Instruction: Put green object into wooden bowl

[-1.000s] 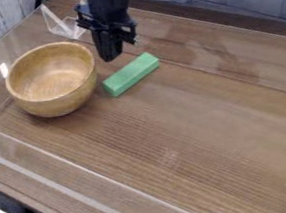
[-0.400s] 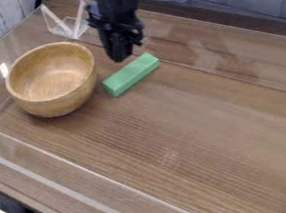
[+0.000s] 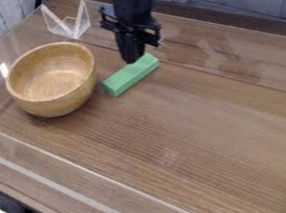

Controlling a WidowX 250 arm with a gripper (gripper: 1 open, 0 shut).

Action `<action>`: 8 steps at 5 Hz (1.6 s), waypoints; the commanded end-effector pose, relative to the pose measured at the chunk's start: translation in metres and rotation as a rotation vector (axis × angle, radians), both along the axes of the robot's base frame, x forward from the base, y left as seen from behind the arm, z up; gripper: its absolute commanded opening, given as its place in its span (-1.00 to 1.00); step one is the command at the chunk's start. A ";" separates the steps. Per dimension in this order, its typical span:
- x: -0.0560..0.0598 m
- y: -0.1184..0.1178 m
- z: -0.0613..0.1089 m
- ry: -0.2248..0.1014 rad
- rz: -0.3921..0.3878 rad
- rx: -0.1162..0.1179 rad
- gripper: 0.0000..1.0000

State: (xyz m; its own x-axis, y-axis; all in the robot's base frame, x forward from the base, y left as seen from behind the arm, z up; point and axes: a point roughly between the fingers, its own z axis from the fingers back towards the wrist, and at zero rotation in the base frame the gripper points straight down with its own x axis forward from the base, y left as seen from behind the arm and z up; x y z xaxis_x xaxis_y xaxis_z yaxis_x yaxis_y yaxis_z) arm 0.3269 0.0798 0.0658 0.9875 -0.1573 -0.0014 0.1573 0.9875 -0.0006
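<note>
In the camera view, the wooden table [image 3: 177,134] runs on as a broad bare surface to the right of the green object [image 3: 131,74] and in front of it. The table's left edge slants down toward the lower left corner, and its right edge shows near the right side of the view. The wooden bowl [image 3: 51,80] sits close to that left edge — the side of the table with the least room around it. Behind the block, toward the far side, the robot arm reaches in from the top, its dark gripper [image 3: 131,56] pointing down at the table.

Open wood lies on the right of the gripper, while the bowl's rim stands to its left. A narrow strip of table shows between the bowl and the block, so the two are near each other but apart.

The bowl is upright, its round mouth facing up, and its inside shows only bare tan wood. The green object is outside it, lying flat on the table just to the right, set at a slant with its far end turned toward the right. The gripper is narrow — its fingers drawn together — and its tip is just beside the far edge of the block; whether the two touch cannot be told.
</note>
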 end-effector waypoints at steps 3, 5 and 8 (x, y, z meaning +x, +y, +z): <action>-0.003 0.026 0.046 -0.057 0.124 -0.005 -1.00; 0.008 0.013 0.038 -0.068 0.212 -0.012 1.00; 0.007 0.016 0.013 -0.057 0.094 -0.011 1.00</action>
